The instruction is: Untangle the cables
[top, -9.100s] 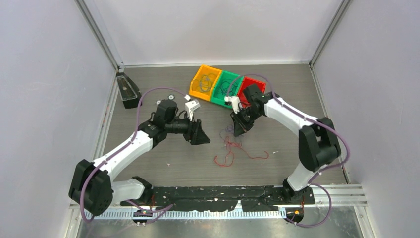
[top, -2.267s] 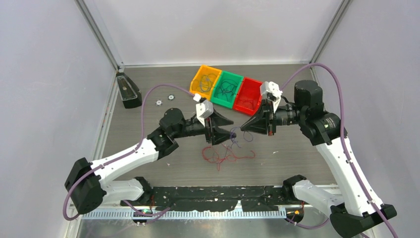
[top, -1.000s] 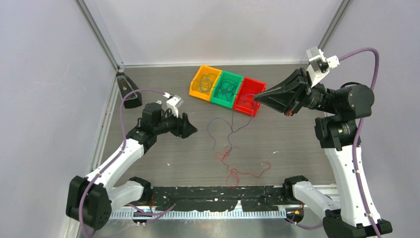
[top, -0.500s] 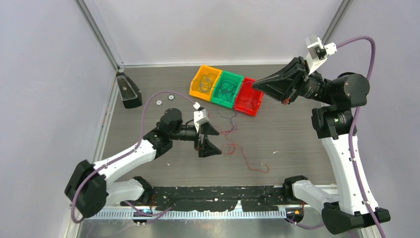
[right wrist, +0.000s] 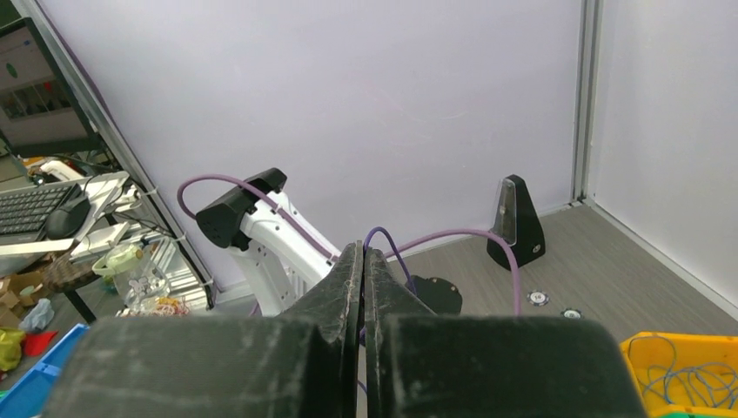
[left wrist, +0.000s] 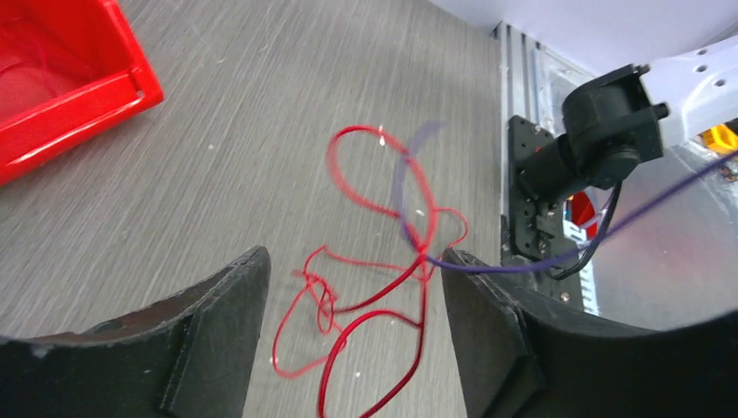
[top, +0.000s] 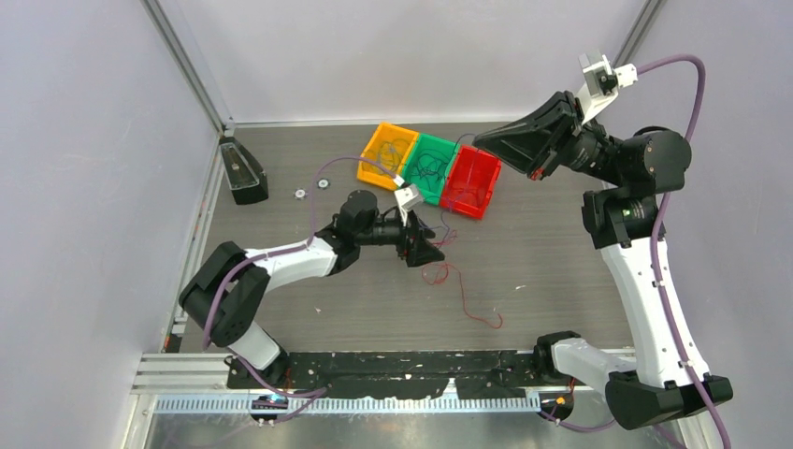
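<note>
My left claw point(left wrist: 354, 259) is hanging wide open over the red cable point(left wrist: 424, 300) on the table point(top: 561, 243) while my right claw point(top: 480, 142) is pinching what looks like the purple strand point(left wrist: 522, 265) up high, so I'm guessing we're only partway untangled.

You have the left arm stretched low across the table point(top: 561, 271), with the left gripper point(top: 428, 245) just beside the curled end of the red cable point(top: 438, 273), which trails away toward the near edge. Your right gripper point(top: 479, 141) hangs raised, its fingers together in a point, above the far edge of the red bin point(top: 472, 182). The green bin point(top: 419, 196) and the orange bin point(top: 371, 152) sit in a row to its left, both with wires inside.
</note>
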### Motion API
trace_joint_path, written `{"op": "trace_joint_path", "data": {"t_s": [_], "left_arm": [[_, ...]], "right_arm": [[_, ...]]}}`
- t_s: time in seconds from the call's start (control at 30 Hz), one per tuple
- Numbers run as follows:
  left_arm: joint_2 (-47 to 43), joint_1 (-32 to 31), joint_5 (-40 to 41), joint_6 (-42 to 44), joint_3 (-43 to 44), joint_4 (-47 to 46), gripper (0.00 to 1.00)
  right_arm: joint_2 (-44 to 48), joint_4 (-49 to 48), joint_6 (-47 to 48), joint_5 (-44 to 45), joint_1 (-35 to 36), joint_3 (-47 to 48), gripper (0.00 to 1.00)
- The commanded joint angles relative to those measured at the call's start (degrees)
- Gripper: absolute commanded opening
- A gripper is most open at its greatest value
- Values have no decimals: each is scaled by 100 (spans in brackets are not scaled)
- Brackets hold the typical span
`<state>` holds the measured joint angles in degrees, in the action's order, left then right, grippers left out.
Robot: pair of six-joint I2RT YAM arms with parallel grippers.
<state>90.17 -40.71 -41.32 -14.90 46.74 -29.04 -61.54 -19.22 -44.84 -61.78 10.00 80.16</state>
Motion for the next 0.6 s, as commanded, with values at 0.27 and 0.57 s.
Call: {"op": "trace_joint_path", "data": {"t_s": [0.27,0.57], "left_arm": [[-430,185,126,-701,-487,-407,0],[-1469,1432,-213,-132,-1359,1343,0]], "right_arm": [[-228,-111,28,476,-296,1122,5],[-628,64,95,569,-920,1926,5]]}}
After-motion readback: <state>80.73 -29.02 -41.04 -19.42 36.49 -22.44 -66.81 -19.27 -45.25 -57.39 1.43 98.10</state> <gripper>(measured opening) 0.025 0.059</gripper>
